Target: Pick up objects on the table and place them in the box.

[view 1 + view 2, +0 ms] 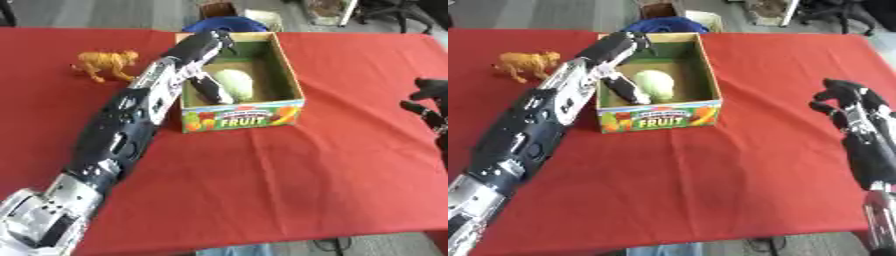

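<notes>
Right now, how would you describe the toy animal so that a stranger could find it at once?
Start from the fruit box on the red table. Look left, past the robot's left arm reaching into the box. The orange toy animal stands there alone on the cloth, the only thing outside the box.

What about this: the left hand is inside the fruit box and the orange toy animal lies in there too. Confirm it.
Partly wrong. The left hand is inside the fruit box, but the orange toy animal stands on the red table, left of the box, as the right eye view shows.

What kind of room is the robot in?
Probably an office or lab: a table under a red cloth, an office chair behind it, grey floor, and a fruit box set out for practice.
</notes>
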